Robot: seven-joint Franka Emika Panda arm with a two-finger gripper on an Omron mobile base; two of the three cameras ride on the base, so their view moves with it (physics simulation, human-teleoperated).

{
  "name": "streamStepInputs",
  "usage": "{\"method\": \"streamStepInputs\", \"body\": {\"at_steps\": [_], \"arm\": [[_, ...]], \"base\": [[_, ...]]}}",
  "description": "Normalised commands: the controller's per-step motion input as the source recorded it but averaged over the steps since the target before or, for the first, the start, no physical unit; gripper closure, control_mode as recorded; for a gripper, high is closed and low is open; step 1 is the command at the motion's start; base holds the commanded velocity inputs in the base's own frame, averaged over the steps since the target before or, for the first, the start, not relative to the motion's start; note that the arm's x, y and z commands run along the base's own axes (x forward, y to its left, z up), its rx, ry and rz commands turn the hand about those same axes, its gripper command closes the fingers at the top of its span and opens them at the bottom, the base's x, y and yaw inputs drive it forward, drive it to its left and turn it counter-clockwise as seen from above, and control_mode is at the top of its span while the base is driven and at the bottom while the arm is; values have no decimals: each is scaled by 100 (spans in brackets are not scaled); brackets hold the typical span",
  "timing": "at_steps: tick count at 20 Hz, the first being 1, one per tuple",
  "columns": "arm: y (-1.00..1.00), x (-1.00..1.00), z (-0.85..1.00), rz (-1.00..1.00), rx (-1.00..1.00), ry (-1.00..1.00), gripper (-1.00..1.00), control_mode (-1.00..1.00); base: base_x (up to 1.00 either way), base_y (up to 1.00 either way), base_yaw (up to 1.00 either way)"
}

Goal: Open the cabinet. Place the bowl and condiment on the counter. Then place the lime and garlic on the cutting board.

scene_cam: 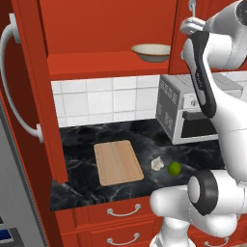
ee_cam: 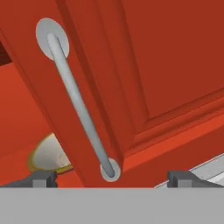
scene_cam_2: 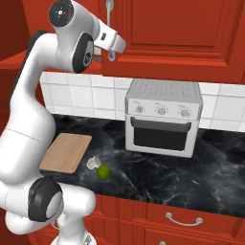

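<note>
While no readable writing shows anywhere, the gripper (ee_cam: 111,178) faces the cabinet (ee_cam: 175,65) door's handle (ee_cam: 78,103), fingers spread wide, empty; bowl (scene_cam: 151,52) sits on the shelf, toaster oven (scene_cam_2: 163,117) below, lime (scene_cam: 174,168) beside garlic (scene_cam: 157,164).

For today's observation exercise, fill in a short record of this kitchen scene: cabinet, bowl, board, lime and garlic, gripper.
cabinet: left door swung open, right door closed
bowl: bowl on the cabinet shelf
cutting board: cutting board flat on the counter, nothing on it
lime and garlic: lime and garlic on the counter, right of the board
gripper: gripper open, at the right door's handle
</note>
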Motion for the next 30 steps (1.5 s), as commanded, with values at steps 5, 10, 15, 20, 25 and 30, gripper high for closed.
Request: {"method": "streamStepInputs", "body": {"at_steps": [5, 10, 15, 20, 25, 30], "arm": [[-2, 42, 0, 8, 0, -8, -100, -100], [0, 45, 0, 9, 0, -6, -100, -100], [-3, 44, 0, 8, 0, -3, -100, -100], [-4, 42, 0, 7, 0, -3, -100, -100], [-1, 40, -1, 6, 0, -2, -100, -100], [0, 29, -4, 2, -1, 0, 100, -100]], "base": [[0, 0, 0], [0, 0, 0], [0, 0, 0], [0, 0, 0], [0, 0, 0], [0, 0, 0]]}}
